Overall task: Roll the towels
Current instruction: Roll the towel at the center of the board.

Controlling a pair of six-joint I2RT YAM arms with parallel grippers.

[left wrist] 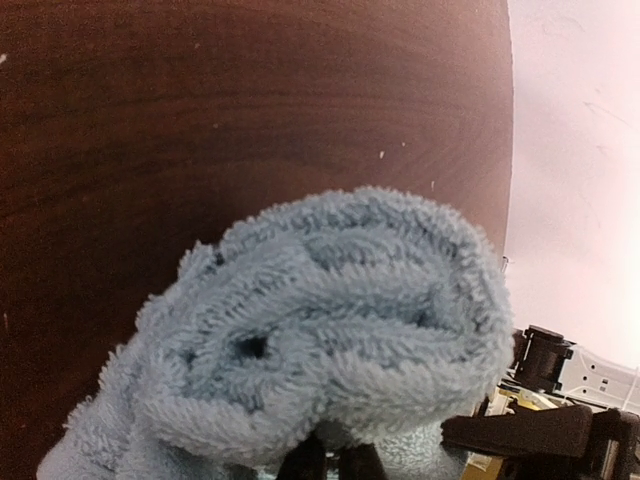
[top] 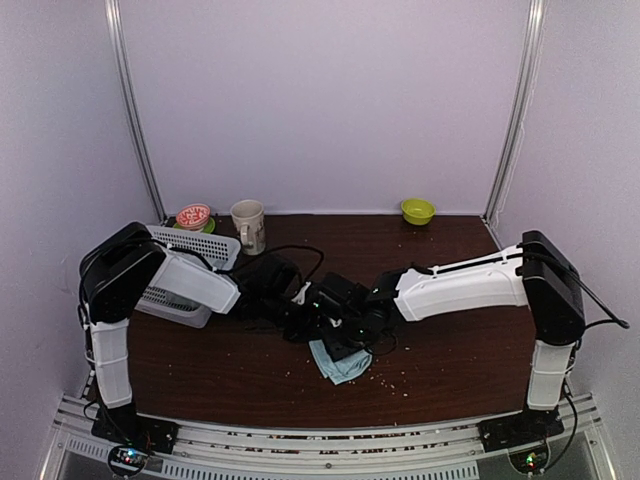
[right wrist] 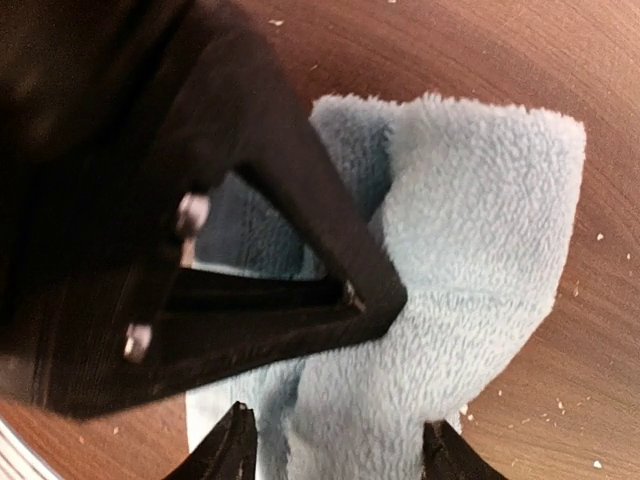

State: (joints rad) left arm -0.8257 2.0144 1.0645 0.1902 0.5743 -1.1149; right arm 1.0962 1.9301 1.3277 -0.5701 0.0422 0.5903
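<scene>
— How many towels are showing?
— One light blue towel [top: 340, 362], lying bunched on the table [top: 470, 350] midway between its side edges, nearer the near edge.
— The grippers?
— The left gripper [left wrist: 335, 462] is pressing its fingers together, tips buried in cloth; pinching or not, I cannot tell. The right gripper [right wrist: 338, 445] is spreading its fingers, straddling the towel.
— Anything else?
— One mug [top: 248, 224] and one green bowl [top: 417, 210] are sitting along the far edge, and one white basket [top: 200, 245] by the left edge.

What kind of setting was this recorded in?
Probably a lab test booth, not a home: plain pale walls with metal corner posts, two robot arms bolted to a rail, and props like a mug and bowl on a dark table.
</scene>
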